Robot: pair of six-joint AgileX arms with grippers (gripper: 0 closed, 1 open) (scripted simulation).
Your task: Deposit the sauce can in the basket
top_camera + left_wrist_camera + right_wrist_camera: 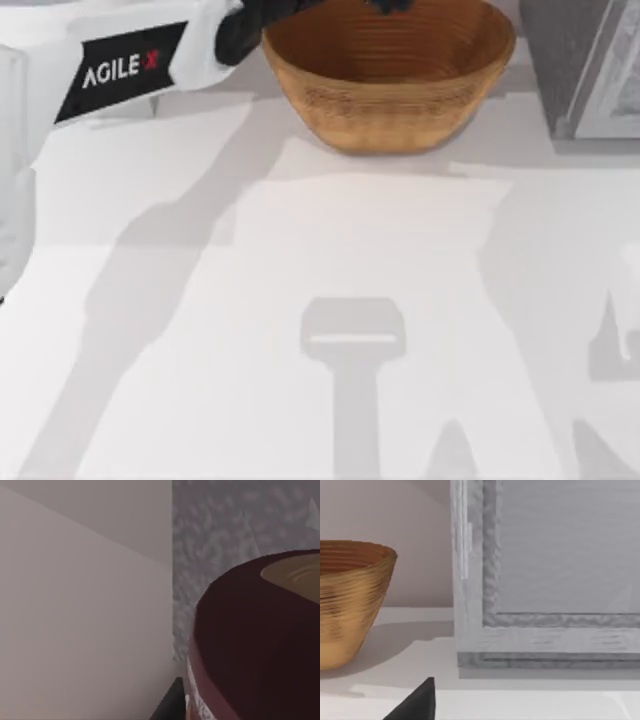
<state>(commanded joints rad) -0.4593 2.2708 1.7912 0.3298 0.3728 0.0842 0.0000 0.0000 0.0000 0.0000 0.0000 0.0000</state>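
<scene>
Surface: white table | On it: basket, upright, at far edge, centre | Grey framed panel standing at far right, near basket, apart from it

my left gripper cropped by top edge over basket, fingers unseen, sauce can cut off lower right

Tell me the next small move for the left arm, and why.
Probably open the fingers to drop the can. The left gripper reaches over the rim of the basket, and the left wrist view has the can close in front, seemingly held.
</scene>
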